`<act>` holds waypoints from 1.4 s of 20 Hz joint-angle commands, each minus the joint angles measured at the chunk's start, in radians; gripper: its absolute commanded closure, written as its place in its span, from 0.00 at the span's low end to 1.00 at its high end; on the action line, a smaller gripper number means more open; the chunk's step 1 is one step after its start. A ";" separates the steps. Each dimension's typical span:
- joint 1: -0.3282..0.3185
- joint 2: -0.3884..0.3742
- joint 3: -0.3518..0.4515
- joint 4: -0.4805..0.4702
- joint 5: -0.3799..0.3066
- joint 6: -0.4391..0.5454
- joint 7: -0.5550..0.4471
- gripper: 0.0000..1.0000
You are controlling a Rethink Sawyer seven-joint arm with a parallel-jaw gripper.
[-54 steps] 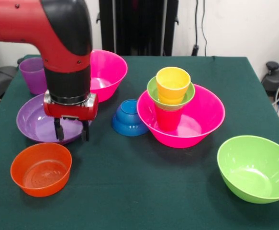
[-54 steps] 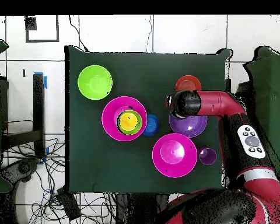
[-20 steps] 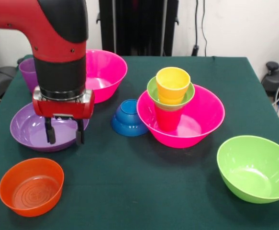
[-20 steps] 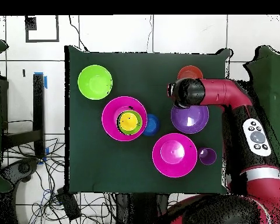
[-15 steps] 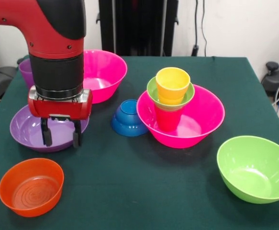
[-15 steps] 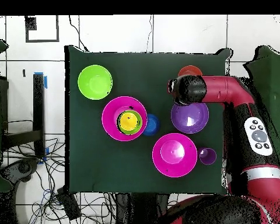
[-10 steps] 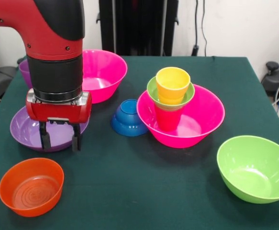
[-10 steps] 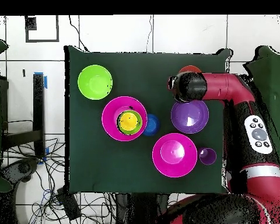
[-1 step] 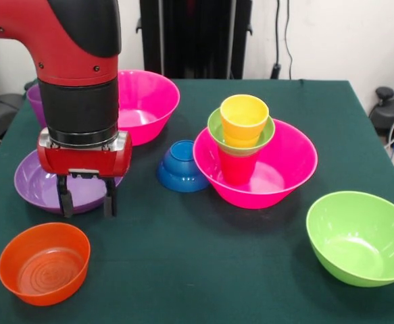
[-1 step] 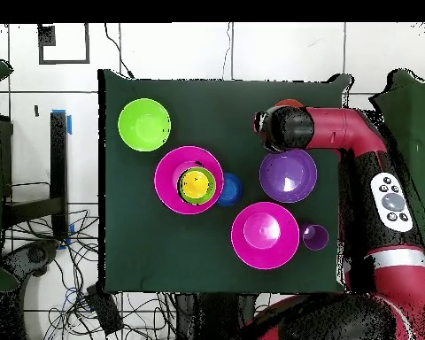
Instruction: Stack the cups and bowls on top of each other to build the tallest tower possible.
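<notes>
Gripper now over purple bowl's near rim, moved toward orange bowl at its 7 o'clock. Fingers apart, holding nothing. Prob orange bowl next. Tower so far: red cup, sm green bowl, yellow cup in pink bowl.

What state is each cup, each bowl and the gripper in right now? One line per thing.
Gripper: open, empty, at the purple bowl's near rim.
Yellow cup: upright, nested in the small green bowl.
Small green bowl: upright, atop the red cup.
Red cup: standing in a pink bowl.
Blue bowl: tipped over.
Purple bowl, orange bowl, lime bowl, other pink bowl, purple cup: upright, empty.
</notes>
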 commanded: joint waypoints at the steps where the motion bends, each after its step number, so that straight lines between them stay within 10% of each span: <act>1: -0.003 0.107 0.065 -0.057 -0.072 0.031 -0.377 0.00; 17: -0.041 0.282 0.095 -0.167 -0.166 -0.088 -0.478 0.00; 18: -0.045 0.285 0.098 -0.162 -0.173 -0.106 -0.469 1.00; 28: 0.011 0.189 0.014 -0.077 -0.170 -0.051 -0.367 1.00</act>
